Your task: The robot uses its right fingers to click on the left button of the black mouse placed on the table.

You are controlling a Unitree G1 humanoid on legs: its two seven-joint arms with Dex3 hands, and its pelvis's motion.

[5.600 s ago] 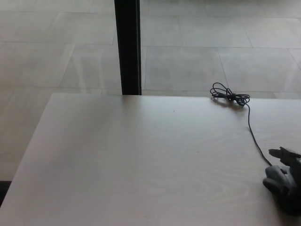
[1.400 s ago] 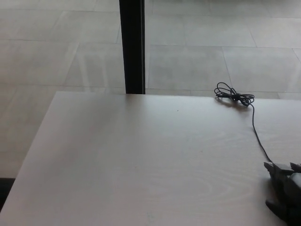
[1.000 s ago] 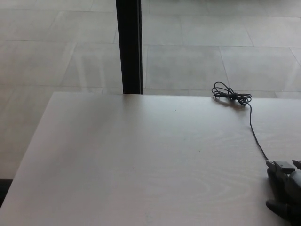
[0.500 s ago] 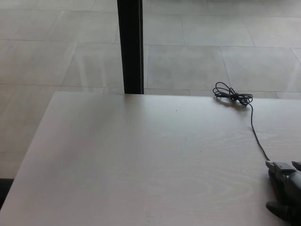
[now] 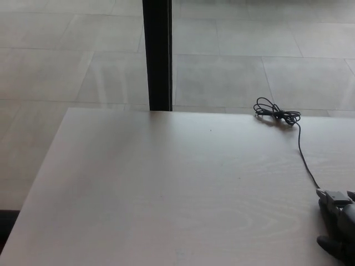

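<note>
My right hand [image 5: 339, 224] lies at the table's right edge, low in the head view and partly cut off by the picture's border. It sits over the spot where the black mouse is, and I cannot make out the mouse beneath it. The mouse's thin black cable [image 5: 304, 158] runs from under the hand toward the far edge. It ends in a tangled coil [image 5: 277, 114]. My left hand does not show.
The pale wooden table [image 5: 166, 194] fills the lower picture. A black vertical post [image 5: 157, 55] stands just behind its far edge. Grey floor tiles lie beyond.
Over the last seconds my right hand turned a little over the mouse. In the last half second it has stayed put; only the camera shifted slightly.
</note>
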